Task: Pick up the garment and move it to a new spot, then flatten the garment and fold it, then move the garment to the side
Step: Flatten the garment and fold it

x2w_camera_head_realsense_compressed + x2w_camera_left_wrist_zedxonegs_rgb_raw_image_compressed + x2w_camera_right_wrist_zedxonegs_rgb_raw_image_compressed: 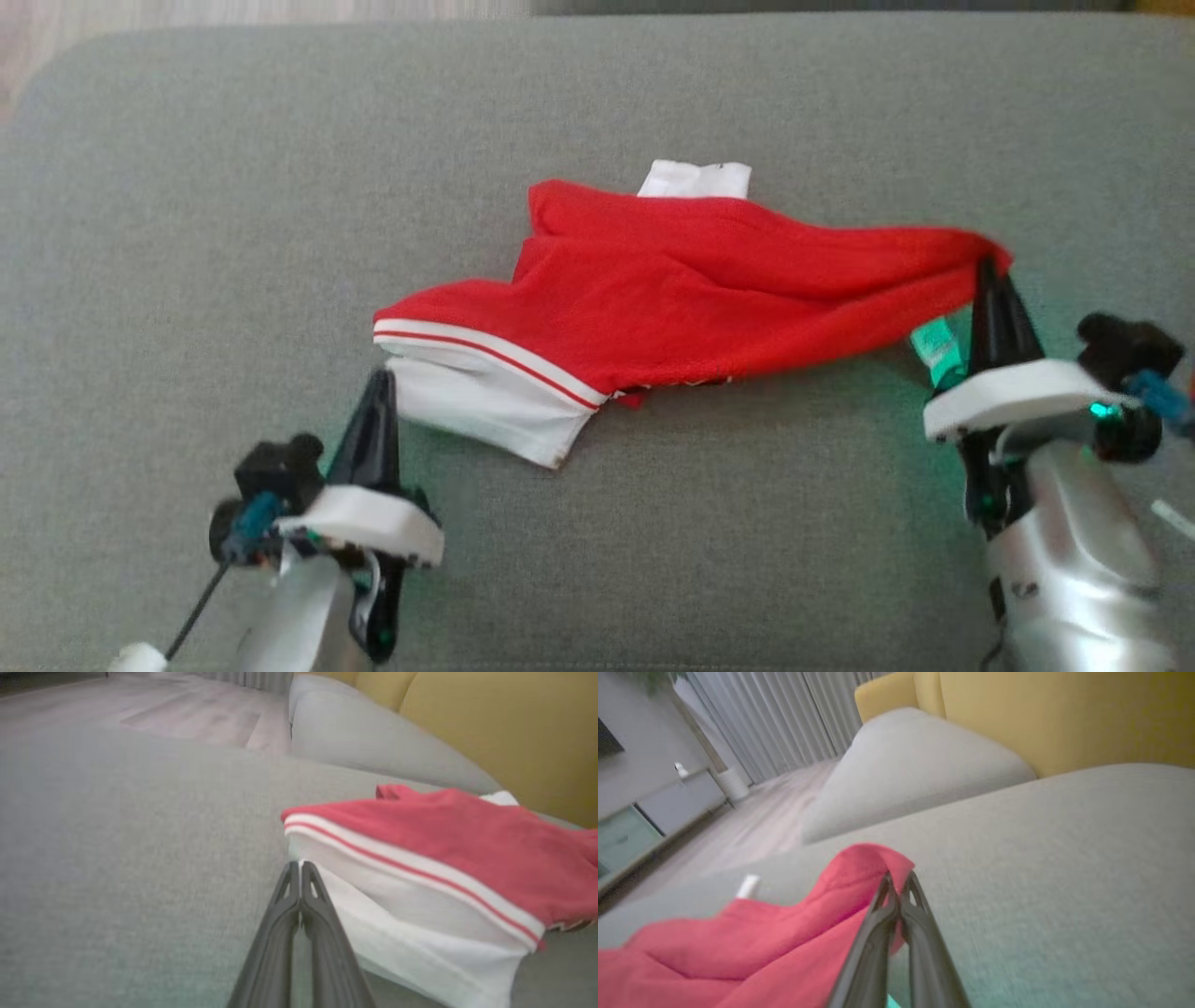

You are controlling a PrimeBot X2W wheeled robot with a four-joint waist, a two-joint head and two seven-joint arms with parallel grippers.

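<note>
The right pincer [986,269] is clamped on a red corner of the shirt [672,289], arm angled up from the cushion [187,233]. The shirt stretches away to its left. The left pincer [378,378], fingers pressed together, touches the white hem; I cannot tell whether it grips cloth.

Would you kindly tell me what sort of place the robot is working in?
Most likely a home living room: a grey sofa seat, yellow back cushions, and long curtains beside a wooden floor.
</note>
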